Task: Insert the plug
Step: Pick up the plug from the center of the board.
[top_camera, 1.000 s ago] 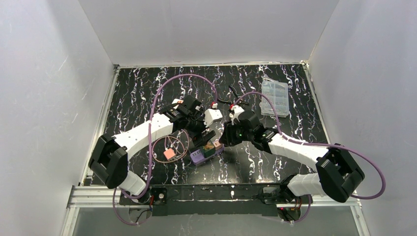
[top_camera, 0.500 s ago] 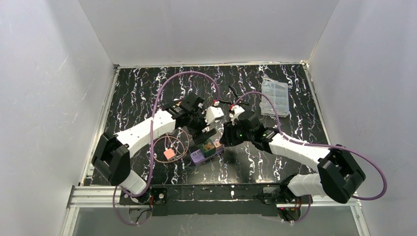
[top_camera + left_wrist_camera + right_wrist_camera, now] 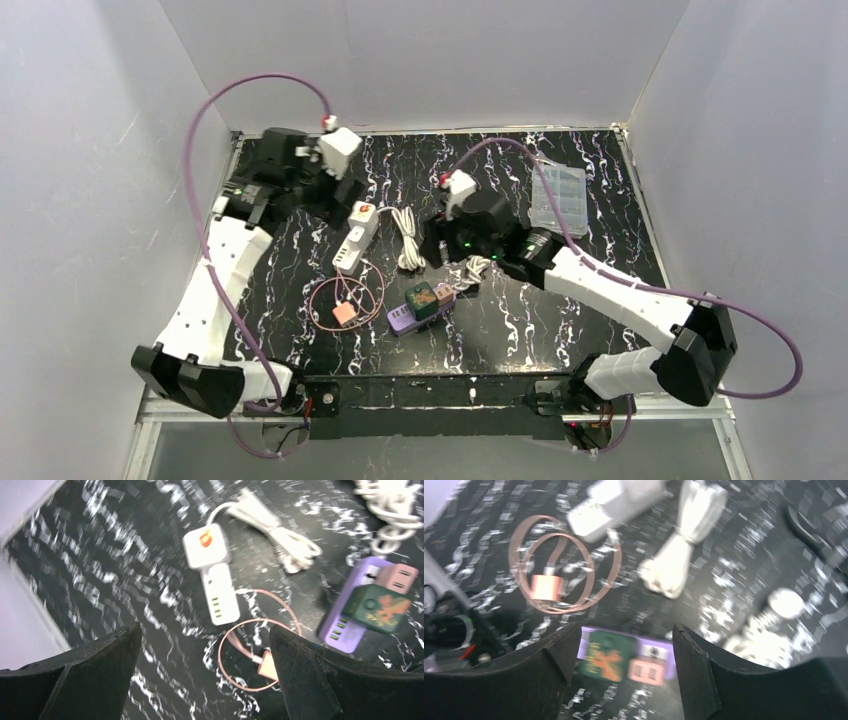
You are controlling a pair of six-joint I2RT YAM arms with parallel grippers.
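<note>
A purple power strip (image 3: pixel 403 318) lies near the table's front, with a green plug (image 3: pixel 422 298) and a pink plug (image 3: pixel 441 291) seated on it. It also shows in the left wrist view (image 3: pixel 345 627) and the right wrist view (image 3: pixel 624 635), along with the green plug (image 3: pixel 605 656) and pink plug (image 3: pixel 646 671). My left gripper (image 3: pixel 330 190) is open and empty, raised at the back left (image 3: pixel 204 640). My right gripper (image 3: pixel 445 250) is open and empty, above and behind the strip (image 3: pixel 626 630).
A white power strip (image 3: pixel 355 238) with an orange button and a bundled white cable (image 3: pixel 405 240) lie mid-table. A pink coiled cable with its charger (image 3: pixel 345 312) lies left of the purple strip. A coiled white cord (image 3: pixel 470 272) and a clear box (image 3: pixel 558 200) are on the right.
My left arm has swung away from the purple strip to the back left. My right gripper has drawn back from it. The white power strip is now uncovered.
</note>
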